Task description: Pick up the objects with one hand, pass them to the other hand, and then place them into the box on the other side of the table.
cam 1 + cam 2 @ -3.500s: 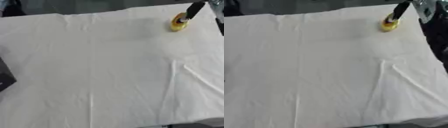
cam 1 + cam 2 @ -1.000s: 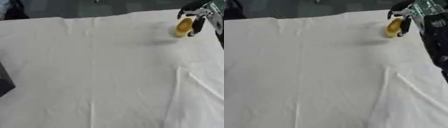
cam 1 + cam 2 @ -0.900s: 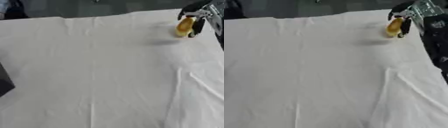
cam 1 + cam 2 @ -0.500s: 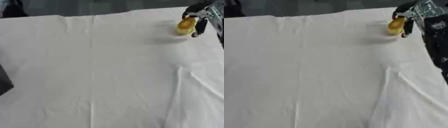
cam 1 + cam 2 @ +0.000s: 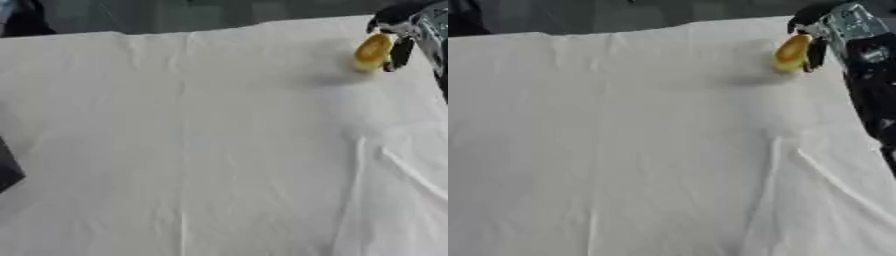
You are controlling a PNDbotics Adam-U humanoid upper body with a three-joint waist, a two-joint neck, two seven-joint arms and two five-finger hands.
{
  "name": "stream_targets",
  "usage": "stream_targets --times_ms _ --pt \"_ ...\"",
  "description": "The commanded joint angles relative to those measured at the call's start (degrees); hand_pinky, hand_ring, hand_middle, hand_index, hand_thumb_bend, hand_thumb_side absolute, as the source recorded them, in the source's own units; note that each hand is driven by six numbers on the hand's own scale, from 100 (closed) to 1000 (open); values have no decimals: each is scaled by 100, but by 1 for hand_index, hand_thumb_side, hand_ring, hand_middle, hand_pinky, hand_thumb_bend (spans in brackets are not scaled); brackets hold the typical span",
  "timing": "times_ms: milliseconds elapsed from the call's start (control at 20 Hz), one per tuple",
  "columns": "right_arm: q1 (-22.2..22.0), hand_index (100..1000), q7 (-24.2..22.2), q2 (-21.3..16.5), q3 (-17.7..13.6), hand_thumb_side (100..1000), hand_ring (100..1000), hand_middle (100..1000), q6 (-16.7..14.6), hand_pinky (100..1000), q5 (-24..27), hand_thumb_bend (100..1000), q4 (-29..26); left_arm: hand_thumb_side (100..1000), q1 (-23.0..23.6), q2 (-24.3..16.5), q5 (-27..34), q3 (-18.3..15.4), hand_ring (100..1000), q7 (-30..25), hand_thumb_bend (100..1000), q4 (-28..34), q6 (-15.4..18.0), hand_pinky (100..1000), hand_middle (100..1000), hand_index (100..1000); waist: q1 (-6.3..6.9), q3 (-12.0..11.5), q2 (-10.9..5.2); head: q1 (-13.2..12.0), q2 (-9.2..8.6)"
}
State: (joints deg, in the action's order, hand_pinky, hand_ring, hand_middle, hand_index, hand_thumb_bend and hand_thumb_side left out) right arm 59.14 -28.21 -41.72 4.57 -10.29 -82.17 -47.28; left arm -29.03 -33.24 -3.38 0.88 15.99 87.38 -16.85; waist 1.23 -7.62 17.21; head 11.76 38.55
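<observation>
Change: 3.5 s ago the small yellow rounded object (image 5: 372, 51) sat flat on the white cloth (image 5: 219, 150) with my fingertips just reaching it; now it is tipped on edge but still on the cloth, a soft shadow left of and below it.
Meaning: I judge the pick-up still under way, with the handover next.
Right hand: my black and silver right hand (image 5: 395, 31) comes in from the upper right corner, fingers and thumb open at the yellow object, not gripping it.
Object relative to hand: it sits at my fingertips, resting on the cloth just below and left of the palm.
Left hand: not in view, so the receiving hand must travel well across the bench from my right hand.
Box: a dark corner (image 5: 9, 170) at the far left edge, well away from my hand; whether it is the box, I cannot tell.
</observation>
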Motion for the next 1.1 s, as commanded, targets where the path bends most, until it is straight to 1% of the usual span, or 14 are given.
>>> stream_targets --times_ms 50,250,600,800,1100 --pt "118 891 129 -231 -56 100 934 918 56 1000 -112 474 -5 452 -51 -220 25 -86 763 16 703 91 12 801 766 743 -2 -36 -10 42 -129" --pt "101 891 169 -226 -101 100 932 916 112 1000 -259 473 79 452 -52 -216 42 -94 763 21 700 99 10 802 766 742 18 -73 46 74 -187" --pt "105 885 187 -216 -154 100 927 909 168 1000 -434 460 161 453 -45 -208 79 -109 763 43 696 105 11 803 766 742 38 -106 113 122 -232" --pt "115 872 214 -193 -178 100 911 879 219 995 -443 435 173 454 -45 -204 89 -116 763 54 694 102 14 803 766 740 49 -89 115 110 -219" --pt "132 852 314 -190 -202 100 873 818 404 984 -350 406 175 454 -19 -192 100 -123 762 74 691 87 23 804 766 738 41 -57 99 98 -198"
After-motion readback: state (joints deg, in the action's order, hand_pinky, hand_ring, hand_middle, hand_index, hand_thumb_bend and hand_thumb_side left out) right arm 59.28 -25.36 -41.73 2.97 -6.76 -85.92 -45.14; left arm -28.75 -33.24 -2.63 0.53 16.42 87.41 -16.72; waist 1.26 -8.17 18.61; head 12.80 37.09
